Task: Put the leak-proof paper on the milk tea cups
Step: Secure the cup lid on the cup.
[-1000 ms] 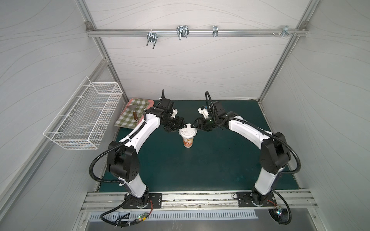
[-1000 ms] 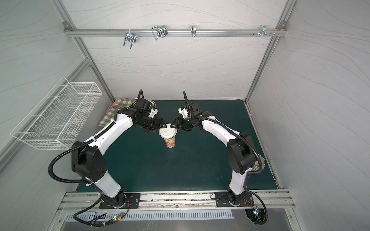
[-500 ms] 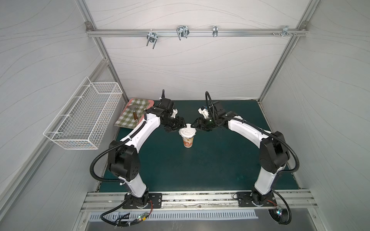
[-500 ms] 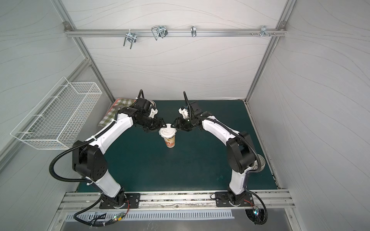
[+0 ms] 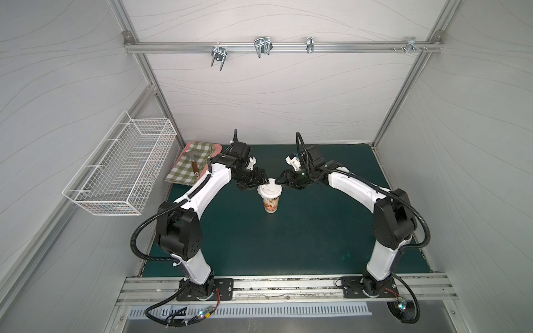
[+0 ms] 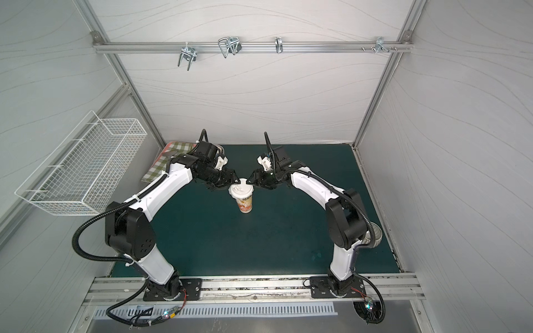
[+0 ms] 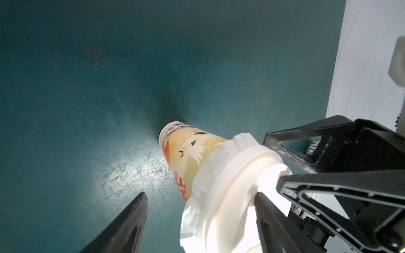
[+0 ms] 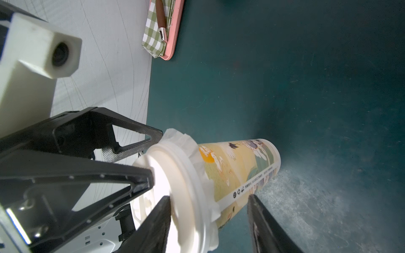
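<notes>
The cup (image 5: 271,203) stands upright mid-worktop (image 5: 317,230), the paper (image 7: 219,157) crimped over its rim under a white lid (image 5: 269,188). The left gripper (image 7: 200,195), fingers well apart, straddles the lid, with one finger against it. The right gripper (image 8: 208,196), also parted, brackets the lid's edge.

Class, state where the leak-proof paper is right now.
In the left wrist view, the leak-proof paper sits over the mouth of the milk tea cup, under the white lid, midway between both arms.

Cream-and-orange cup (image 7: 190,151) bears a white crane; white lid (image 7: 232,197); teal mat (image 7: 87,87); green-checked cloth (image 8: 150,37); tray (image 8: 174,32), seemingly pink.
</notes>
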